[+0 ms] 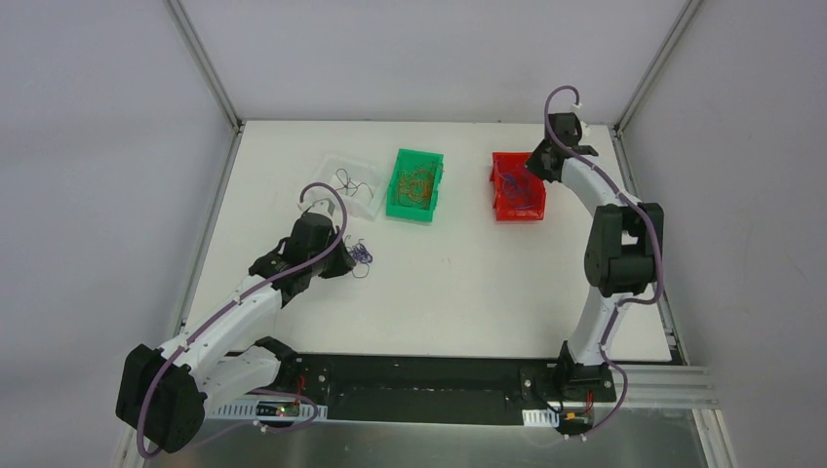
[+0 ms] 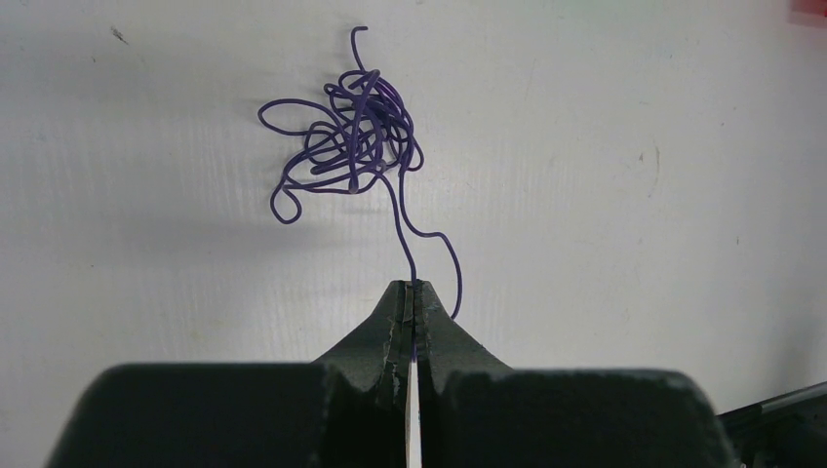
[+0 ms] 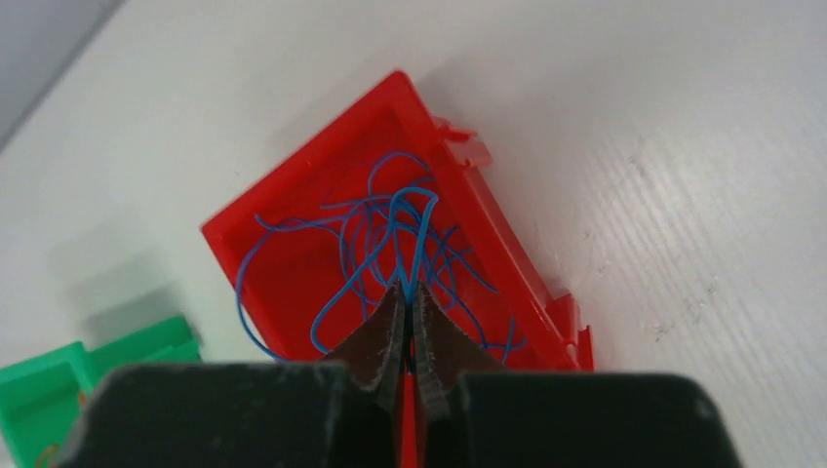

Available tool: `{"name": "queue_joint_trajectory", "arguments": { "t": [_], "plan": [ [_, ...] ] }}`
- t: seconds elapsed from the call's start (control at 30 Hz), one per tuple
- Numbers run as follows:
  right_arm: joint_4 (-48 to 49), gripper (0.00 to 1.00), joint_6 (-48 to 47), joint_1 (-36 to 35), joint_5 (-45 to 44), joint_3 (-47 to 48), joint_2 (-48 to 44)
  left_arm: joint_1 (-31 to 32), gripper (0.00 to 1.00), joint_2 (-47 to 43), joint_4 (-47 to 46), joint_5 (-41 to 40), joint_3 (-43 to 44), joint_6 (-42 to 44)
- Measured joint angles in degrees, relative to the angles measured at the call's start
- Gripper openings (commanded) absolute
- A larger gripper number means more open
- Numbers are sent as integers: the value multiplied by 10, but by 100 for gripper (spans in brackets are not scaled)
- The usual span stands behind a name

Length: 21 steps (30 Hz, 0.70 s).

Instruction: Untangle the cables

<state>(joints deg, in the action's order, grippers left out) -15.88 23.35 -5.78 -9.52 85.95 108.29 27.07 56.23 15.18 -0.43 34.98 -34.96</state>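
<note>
A small purple tangle of thin cable (image 2: 346, 141) lies on the white table, also in the top view (image 1: 360, 255). My left gripper (image 2: 413, 286) is shut on one strand that runs down from the tangle; in the top view it sits just left of it (image 1: 343, 259). Several blue cables (image 3: 390, 244) lie in a red bin (image 3: 293, 195). My right gripper (image 3: 411, 289) is shut on a blue strand above that bin (image 1: 500, 194). Orange-red cables (image 1: 416, 184) lie in a green bin (image 1: 399, 207). Dark strands (image 1: 354, 185) lie in a clear tray (image 1: 336, 162).
The three containers stand in a row at the back of the table. Grey walls and metal frame posts (image 1: 205, 60) enclose the table on the left, back and right. A black mounting rail (image 1: 419, 375) runs along the near edge.
</note>
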Motion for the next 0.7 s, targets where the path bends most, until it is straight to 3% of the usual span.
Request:
{"name": "queue_joint_trajectory", "arguments": {
  "t": [0.2,0.5,0.7],
  "plan": [
    [-38,1,-16,-23,19,6,58,0,0,-1,0,0,0,0],
    [-130,40,-46,-34,-10,125,141,0,0,0,0,5,0,4],
    [-140,51,-66,-46,-18,123,122,0,0,2,0,26,0,16]
  ]
}}
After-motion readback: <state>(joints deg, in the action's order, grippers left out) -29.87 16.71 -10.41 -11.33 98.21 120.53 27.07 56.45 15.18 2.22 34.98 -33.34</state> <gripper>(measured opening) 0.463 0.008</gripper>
